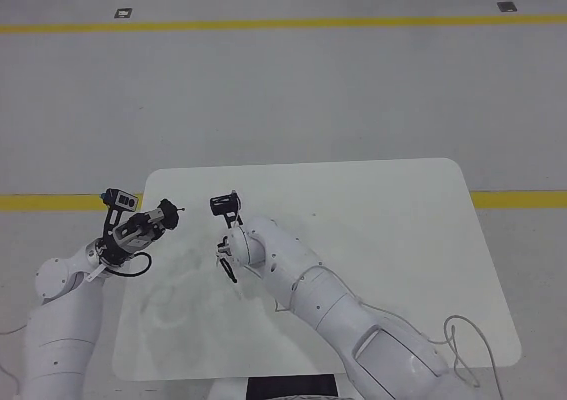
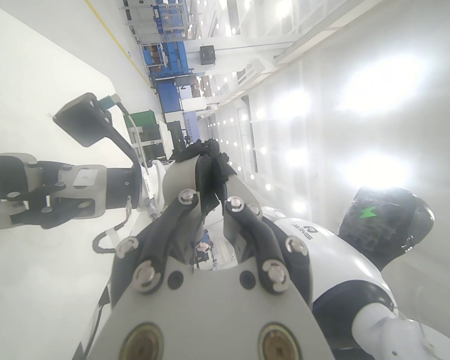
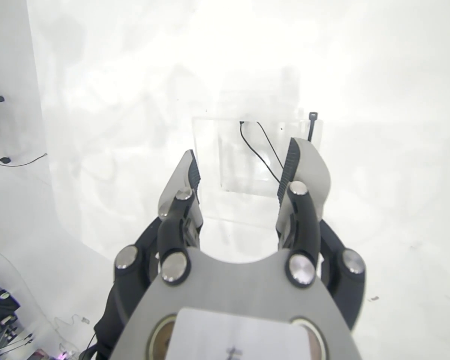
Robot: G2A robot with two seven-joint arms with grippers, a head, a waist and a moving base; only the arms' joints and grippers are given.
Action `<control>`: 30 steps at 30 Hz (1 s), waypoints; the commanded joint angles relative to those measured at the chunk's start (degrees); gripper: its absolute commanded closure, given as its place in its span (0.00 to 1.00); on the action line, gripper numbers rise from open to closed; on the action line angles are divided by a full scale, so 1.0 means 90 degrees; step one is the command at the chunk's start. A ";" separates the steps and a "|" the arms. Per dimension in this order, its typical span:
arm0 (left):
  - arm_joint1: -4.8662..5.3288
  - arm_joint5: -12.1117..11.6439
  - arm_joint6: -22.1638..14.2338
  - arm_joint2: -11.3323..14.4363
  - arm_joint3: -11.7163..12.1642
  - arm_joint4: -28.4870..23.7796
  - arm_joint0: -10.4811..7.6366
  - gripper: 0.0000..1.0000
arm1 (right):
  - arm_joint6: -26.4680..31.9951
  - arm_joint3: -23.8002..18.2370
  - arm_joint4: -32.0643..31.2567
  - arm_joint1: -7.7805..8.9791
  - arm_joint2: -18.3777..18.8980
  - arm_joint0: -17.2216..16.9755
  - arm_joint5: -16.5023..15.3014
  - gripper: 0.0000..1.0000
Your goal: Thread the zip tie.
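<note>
A black zip tie (image 3: 312,116) lies on a clear block (image 3: 228,159) on the white table (image 1: 383,230). Its square head is at the block's far corner, and thin black strands curve across the block. My right gripper (image 3: 243,168) hovers open just above the block, one finger on either side, with nothing held. In the top view this right gripper (image 1: 227,262) points down at the table's left part. My left gripper (image 2: 212,155) is shut, raised off the table and aimed sideways toward the right arm. Whether anything sits between its black fingertips (image 2: 206,151) I cannot tell. From above, the left gripper (image 1: 170,213) is near the table's left edge.
The right arm's wrist (image 2: 60,185) and its black camera mount (image 2: 84,119) sit close beside the left gripper. The table's left edge (image 3: 41,121) runs near the block. A yellow floor line (image 1: 263,22) crosses behind the table.
</note>
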 commanded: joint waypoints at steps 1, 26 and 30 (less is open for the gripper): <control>0.0000 0.0000 0.0000 0.0000 0.0000 0.0000 0.0000 1.00 | 0.0061 -0.0057 -0.0094 0.0011 0.0013 -0.0015 0.0000 0.58; 0.0000 0.0000 0.0000 0.0000 0.0000 0.0000 0.0000 1.00 | 0.0498 -0.0880 -0.1136 0.0152 0.0376 -0.0457 0.0000 0.85; 0.0000 0.0000 0.0000 0.0000 0.0000 0.0000 0.0000 1.00 | 0.0542 -0.0740 -0.1137 0.0133 0.0329 -0.0415 0.0000 0.85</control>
